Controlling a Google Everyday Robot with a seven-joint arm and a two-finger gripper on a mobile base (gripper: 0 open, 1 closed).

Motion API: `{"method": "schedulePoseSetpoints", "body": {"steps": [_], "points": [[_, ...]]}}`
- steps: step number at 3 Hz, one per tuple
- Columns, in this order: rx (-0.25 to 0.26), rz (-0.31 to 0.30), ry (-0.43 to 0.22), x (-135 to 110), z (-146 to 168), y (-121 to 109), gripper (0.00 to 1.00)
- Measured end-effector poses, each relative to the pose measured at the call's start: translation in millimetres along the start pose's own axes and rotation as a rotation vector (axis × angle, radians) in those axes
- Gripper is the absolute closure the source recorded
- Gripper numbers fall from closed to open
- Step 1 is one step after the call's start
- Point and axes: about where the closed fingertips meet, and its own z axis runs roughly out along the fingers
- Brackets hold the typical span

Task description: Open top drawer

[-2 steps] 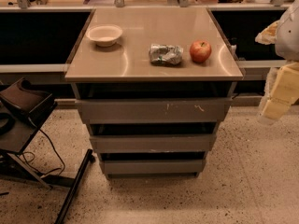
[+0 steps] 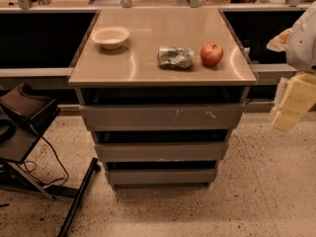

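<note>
Little has changed: the gripper (image 2: 292, 102) hangs at the right edge as before, well apart from the top drawer (image 2: 148, 117); it is released, not clenched. The top drawer sits under the tabletop (image 2: 148, 33), apparently shut, so opening has not begun

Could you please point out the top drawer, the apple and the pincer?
top drawer (image 2: 163, 117), camera view, front panel centre.
apple (image 2: 211, 54), camera view, red skin.
pincer (image 2: 285, 115), camera view, pale tip at right edge.

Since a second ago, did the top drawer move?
No. The top drawer sits just as far under the tabletop edge; the gripper hovers to its right.
</note>
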Motion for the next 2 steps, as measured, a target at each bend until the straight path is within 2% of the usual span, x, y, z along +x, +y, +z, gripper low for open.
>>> {"method": "schedulePoseSetpoints", "body": {"steps": [2], "points": [[-0.123,-0.035,-0.104,-33.7,84.3,24.4,0.00]]}}
